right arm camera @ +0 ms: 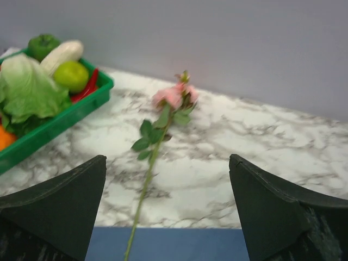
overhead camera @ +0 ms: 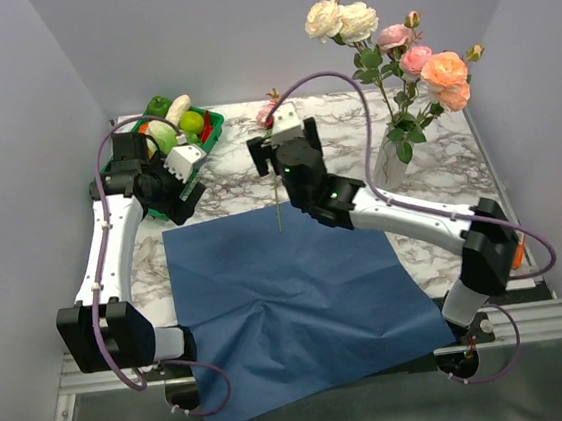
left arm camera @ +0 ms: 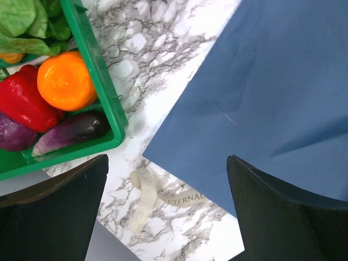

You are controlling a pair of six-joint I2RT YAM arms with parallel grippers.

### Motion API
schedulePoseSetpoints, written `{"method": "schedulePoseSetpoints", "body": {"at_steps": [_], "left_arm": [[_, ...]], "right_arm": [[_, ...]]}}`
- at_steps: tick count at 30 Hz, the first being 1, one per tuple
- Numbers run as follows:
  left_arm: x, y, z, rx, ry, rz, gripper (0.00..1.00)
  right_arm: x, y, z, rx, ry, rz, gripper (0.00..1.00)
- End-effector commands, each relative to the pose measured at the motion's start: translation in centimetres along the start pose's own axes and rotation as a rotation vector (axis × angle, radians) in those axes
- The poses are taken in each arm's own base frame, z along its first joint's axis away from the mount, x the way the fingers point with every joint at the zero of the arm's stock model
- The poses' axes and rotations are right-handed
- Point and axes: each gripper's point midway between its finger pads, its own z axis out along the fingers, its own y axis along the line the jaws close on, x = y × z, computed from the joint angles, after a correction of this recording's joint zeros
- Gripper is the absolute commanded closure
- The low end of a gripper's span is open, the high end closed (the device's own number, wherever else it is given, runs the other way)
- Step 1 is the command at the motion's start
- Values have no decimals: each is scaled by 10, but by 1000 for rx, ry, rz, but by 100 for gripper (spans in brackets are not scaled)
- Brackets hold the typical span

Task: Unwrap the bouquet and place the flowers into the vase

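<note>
The right claw (right arm camera: 167, 163) is spread wide with nothing pinched between its fingers, and it hangs over the far edge of the blue paper (overhead camera: 290, 300). Straight ahead of it one pink rose (right arm camera: 174, 97) lies flat on the marble surface (right arm camera: 261, 157). Its bloom points toward the back wall and its stem end reaches over the paper's far edge.

The left claw (left arm camera: 167, 160) is spread wide too, and empty. It's poised above the paper's far left corner, just beside the green tray (left arm camera: 92, 60) of vegetables. A loose strip of beige ribbon (left arm camera: 144, 196) lies on the marble under it, close to that corner.

Over on the right, the vase (overhead camera: 394, 161) stands upright near the back of the surface. The flowers (overhead camera: 394, 38) in it, cream, pink and peach roses, rise tall above its rim. The paper lies opened out, hanging over the near edge.
</note>
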Motion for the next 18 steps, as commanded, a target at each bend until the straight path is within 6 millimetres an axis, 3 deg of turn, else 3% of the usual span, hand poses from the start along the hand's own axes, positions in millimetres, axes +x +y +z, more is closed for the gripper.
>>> {"method": "schedulePoseSetpoints", "body": {"at_steps": [1,2,4,6,7,8,9,11,13,14,15,16,18], "left_arm": [[-10,8,-6,38,-66,-101,1],[-10,9,-7,34,-67,-105,1],[-12,10,-8,23,-80,-104,1],[-13,10,-10,17,-88,-100,1],[-13,11,-11,13,-86,-98,1],[-13,12,-11,7,-85,-95,1],[-12,12,-11,4,-79,-92,1],[-8,13,-11,-5,-66,-81,1],[-5,13,-9,-8,-60,-76,1],[-5,13,-9,-10,-60,-73,1],[-5,14,-8,-9,-59,-72,1],[-5,15,-8,-12,-59,-73,1],[-5,16,-6,-7,-57,-76,1]], "right_arm": [[71,47,6,-79,310,-9,0],[106,61,15,-78,388,-26,0],[115,77,21,-112,451,-17,0],[145,89,33,-131,529,31,0],[156,88,36,-133,572,47,0],[155,82,50,-111,588,124,0],[178,89,53,-140,653,139,1],[187,82,66,-120,703,176,5],[215,81,68,-107,782,142,7],[220,80,72,-101,793,135,9],[212,83,78,-110,785,148,11],[230,82,77,-108,828,128,12],[236,83,79,-120,850,138,19]]}}
